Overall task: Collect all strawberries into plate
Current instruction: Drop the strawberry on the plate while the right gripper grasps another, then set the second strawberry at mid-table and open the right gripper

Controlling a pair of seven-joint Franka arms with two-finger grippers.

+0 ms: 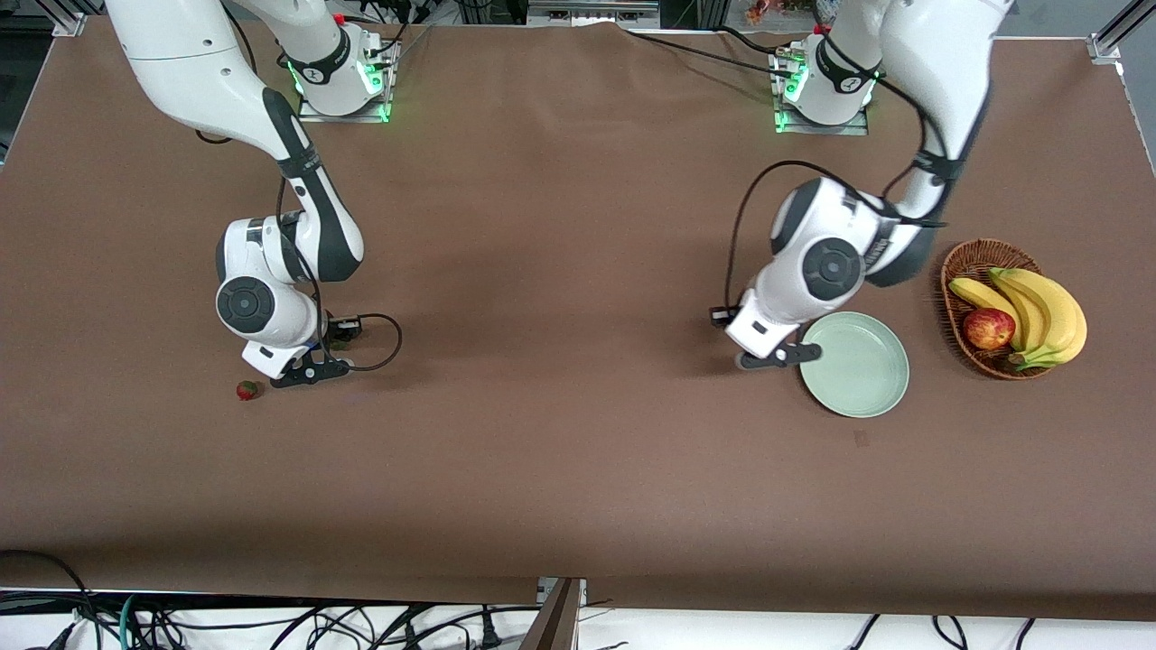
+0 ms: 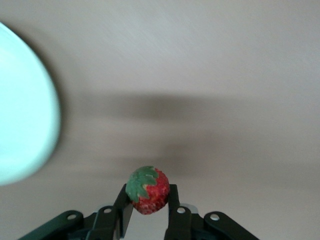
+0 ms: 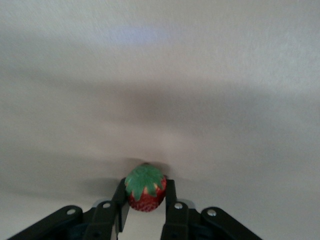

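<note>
My left gripper point(image 2: 147, 194) is shut on a red strawberry point(image 2: 147, 190) with a green leafy top, held well above the brown table. In the front view this gripper point(image 1: 769, 358) hangs beside the rim of the pale mint-green plate point(image 1: 858, 366), toward the right arm's end of it. The plate's edge point(image 2: 22, 125) also shows in the left wrist view. My right gripper point(image 1: 310, 371) is down at the table, and its fingers point(image 3: 120, 200) press both sides of a second strawberry point(image 3: 145, 192). A third strawberry point(image 1: 247, 390) lies loose on the table beside the right gripper.
A brown wicker basket point(image 1: 951, 293) stands beside the plate toward the left arm's end of the table. It holds bananas point(image 1: 1048, 311) and a red-yellow apple point(image 1: 988, 329). Cables hang along the table's edge nearest the front camera.
</note>
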